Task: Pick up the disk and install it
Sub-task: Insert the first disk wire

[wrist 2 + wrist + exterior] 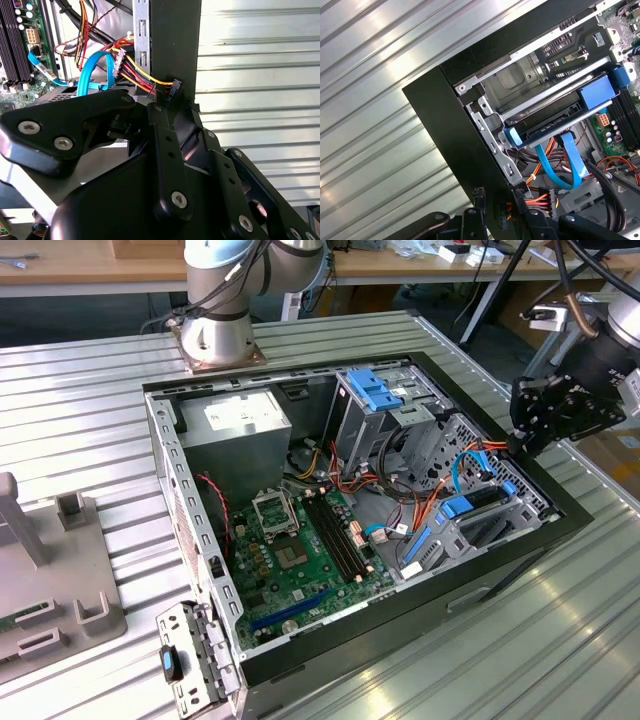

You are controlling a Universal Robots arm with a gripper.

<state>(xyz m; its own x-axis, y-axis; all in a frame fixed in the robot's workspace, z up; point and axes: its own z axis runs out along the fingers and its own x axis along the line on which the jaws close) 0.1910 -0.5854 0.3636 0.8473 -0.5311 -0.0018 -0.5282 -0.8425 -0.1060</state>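
Jaws: apart or together, I cannot tell from my feeds. I log them as holding no disk.

Item: the gripper (pixel 520 435). It hangs at the rim of the case (pixel 520 550), on the exterior view's right. In the second wrist view it sits just beside a black plug (pixel 172 91) on orange and yellow wires (pixel 135 70), and the plug lies against that rim.

Item: the disk (pixel 555 115). It stands on edge in the cage (pixel 489 126) at the case corner nearest the gripper, with a blue rail at each end. It is apart from the gripper. A blue cable (pixel 565 165) loops just below it.

Item: the board (pixel 300 550). It is on the case floor, well apart from the work.

Item: the table (pixel 100 420). It is ribbed metal and carries the case.

Step in hand, as I judge it: the disk looks already slotted into its bay, so the work now appears to be at the cabling by the rim, not the pick-up.

Next move, as I judge it: it calls for a slow, narrow path. The rim, the cage wall and the wire bundle crowd the gripper closely. I would want a firm read on the plug's position first.
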